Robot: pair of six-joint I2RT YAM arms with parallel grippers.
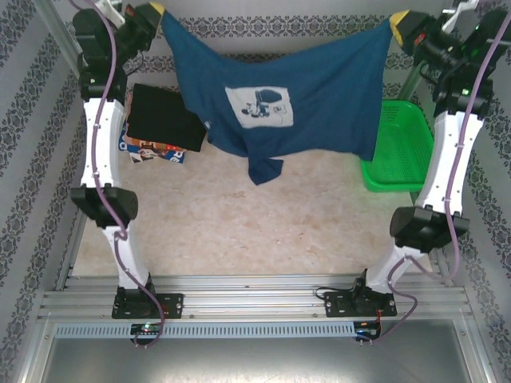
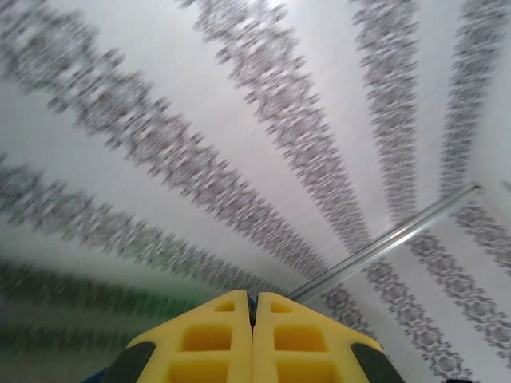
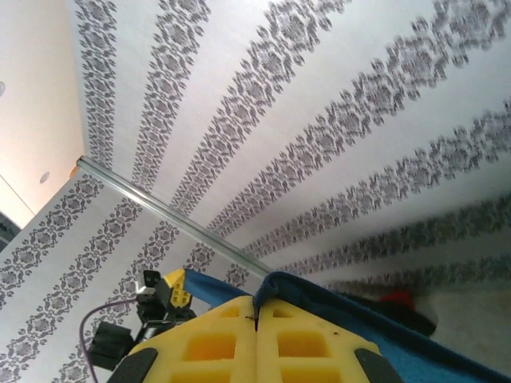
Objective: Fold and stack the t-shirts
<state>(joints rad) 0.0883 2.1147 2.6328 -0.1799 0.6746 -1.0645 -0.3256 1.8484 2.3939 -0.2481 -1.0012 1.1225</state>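
**Navy shirt aloft, two already down**

Here's the navy t-shirt [image 1: 319,96], strung across 12 o'clock of the top view and hanging wide between both arms, well clear of the tabletop [image 1: 239,231]. The left end effector [image 1: 156,9] has one top corner at 11 o'clock and the right end effector [image 1: 399,17] has the other at 1 o'clock. Both are clamped fully shut on the cloth. On the right wrist view a blue fold pokes out right at the closed yellow pads [image 3: 311,343]. On the left wrist view the pads [image 2: 207,339] press flat together with no gap.

The cartoon print [image 1: 259,105] faces the camera, and a loose bit of cloth dangles at the middle, just above the surface.

Over at 10 o'clock the black t-shirt [image 1: 164,120] sits folded on the multicoloured t-shirt [image 1: 152,153], so by my reading two of three are stacked. The green basket [image 1: 395,148] at 3 o'clock looks empty.

What's left, I'd say: lay the navy one flat, fold it, then carry it over onto that pile.
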